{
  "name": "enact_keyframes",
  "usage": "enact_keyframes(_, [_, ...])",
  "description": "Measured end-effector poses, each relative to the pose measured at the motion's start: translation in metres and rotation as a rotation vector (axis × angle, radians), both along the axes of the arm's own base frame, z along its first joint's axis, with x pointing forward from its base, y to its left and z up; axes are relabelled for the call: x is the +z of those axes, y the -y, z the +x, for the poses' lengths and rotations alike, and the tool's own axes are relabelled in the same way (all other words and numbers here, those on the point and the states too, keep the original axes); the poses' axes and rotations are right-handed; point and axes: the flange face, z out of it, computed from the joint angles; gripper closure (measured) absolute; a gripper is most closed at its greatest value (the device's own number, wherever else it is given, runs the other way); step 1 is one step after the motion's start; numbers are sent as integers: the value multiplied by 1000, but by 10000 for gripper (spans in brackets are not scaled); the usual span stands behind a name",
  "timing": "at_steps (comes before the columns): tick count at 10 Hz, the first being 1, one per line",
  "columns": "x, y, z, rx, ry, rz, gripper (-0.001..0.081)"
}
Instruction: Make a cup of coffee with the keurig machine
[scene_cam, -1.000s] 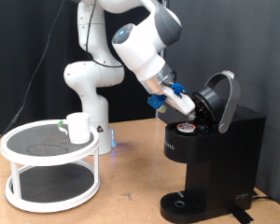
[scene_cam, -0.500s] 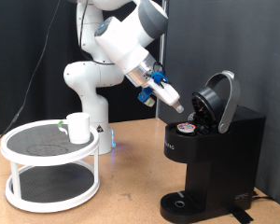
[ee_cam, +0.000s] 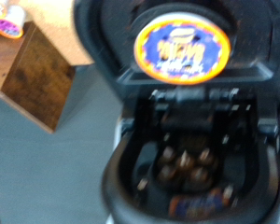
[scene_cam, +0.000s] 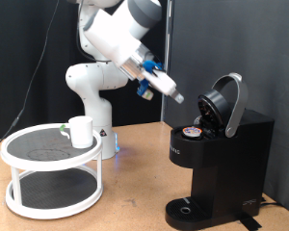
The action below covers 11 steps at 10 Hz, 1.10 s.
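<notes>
1. The black boxy keurig machine (scene_cam: 222,159) stood on the wooden table (scene_cam: 125,197) at the exterior view's right, with its rounded hinged lid (scene_cam: 227,101) raised and tilted back.
2. A round coffee pod with an orange-rimmed, blue-printed foil top (scene_cam: 193,133) sat in the open brew chamber; the wrist view showed the same pod (ee_cam: 182,44) from above, its printed lettering too blurred to read.
3. Small pale lettering appeared on the front of the machine body below the chamber in the exterior view; it was too small to read.
4. The white robot arm's gripper (scene_cam: 173,95) hung in the air above and to the exterior view's left of the open lid, clear of the machine and the pod.
5. Nothing was visible between the fingers. Whether they were apart or together could not be determined from either view.
6. The small plain white cup (scene_cam: 81,132) stood upright on the upper tier of a round two-tier white stand with dark shelf surfaces (scene_cam: 50,173), at the exterior view's left, well apart from the machine.
7. The round drip tray (scene_cam: 188,208) at the machine base carried no cup.
</notes>
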Motion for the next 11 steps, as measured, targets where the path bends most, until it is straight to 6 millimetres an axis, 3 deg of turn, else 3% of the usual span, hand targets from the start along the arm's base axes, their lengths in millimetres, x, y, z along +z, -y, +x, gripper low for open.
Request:
enact_keyframes(4, [53, 18, 12, -12, 28, 30, 72])
enact_keyframes(6, [53, 22, 17, -2, 6, 39, 72])
enact_keyframes(9, [67, 12, 23, -66, 33, 212, 72])
enact_keyframes(11, [83, -13, 29, -52, 8, 264, 72])
